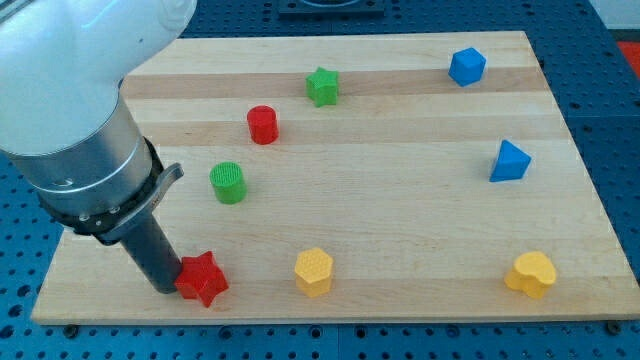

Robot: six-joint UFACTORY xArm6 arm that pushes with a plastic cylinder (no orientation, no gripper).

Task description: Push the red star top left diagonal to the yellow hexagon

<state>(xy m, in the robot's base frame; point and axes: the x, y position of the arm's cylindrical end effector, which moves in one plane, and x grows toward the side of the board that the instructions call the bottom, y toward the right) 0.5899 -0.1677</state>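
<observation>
A pale wooden desk (400, 200) rests on blue perforated plate. The red star (203, 278) lies near the desk's bottom-left corner, left of the yellow hexagon (313, 271). My tip (166, 288) touches the star's left side; I have no fingers, so nothing is grasped.

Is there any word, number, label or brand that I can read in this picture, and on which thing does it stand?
None: no readable text anywhere.
The wooden board is plain.
The blocks, such as the red star and the yellow hexagon, carry no marks.
The robot arm shows no label.
</observation>
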